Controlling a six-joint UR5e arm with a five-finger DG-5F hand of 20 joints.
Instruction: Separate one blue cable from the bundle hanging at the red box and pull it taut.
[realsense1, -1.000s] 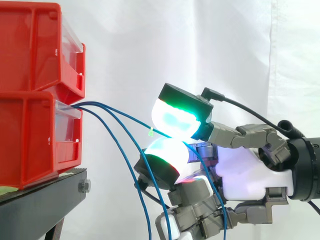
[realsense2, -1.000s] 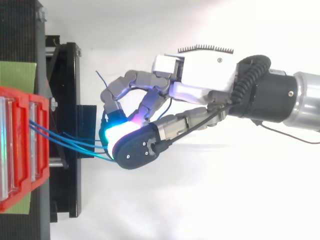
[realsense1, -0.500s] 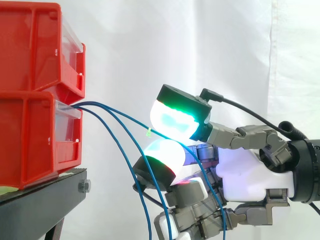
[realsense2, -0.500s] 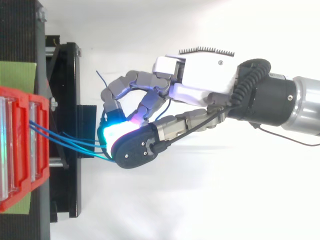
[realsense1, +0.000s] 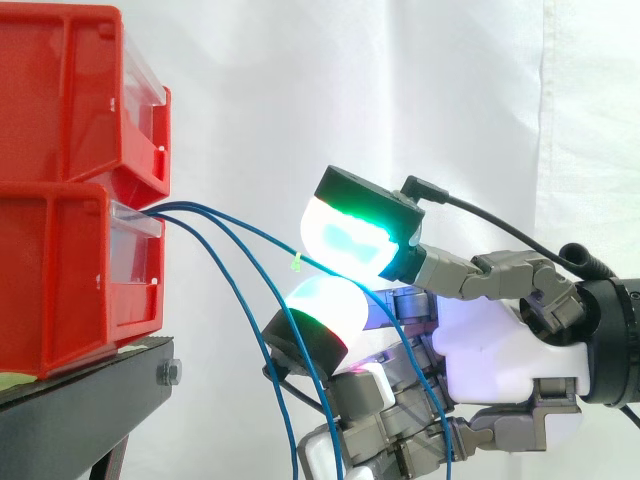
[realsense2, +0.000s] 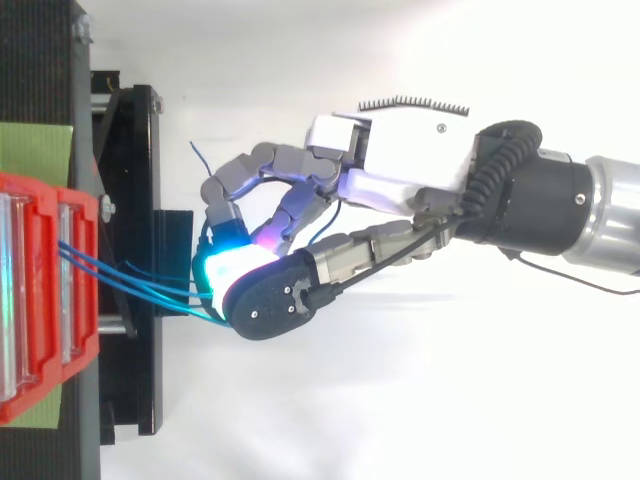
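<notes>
From the front of the lower red bin (realsense1: 60, 280), which sits on the black stand (realsense1: 90, 385), several thin cables come out. The loose cables (realsense1: 255, 335) droop down past the stand's edge. One blue cable (realsense1: 240, 229) runs almost straight, sloping gently down, to the hand (realsense1: 490, 345). Two glowing fingers (realsense1: 350, 235) are clamped together on that blue cable just past its small green tag (realsense1: 296, 262), and the others curl beneath.
</notes>
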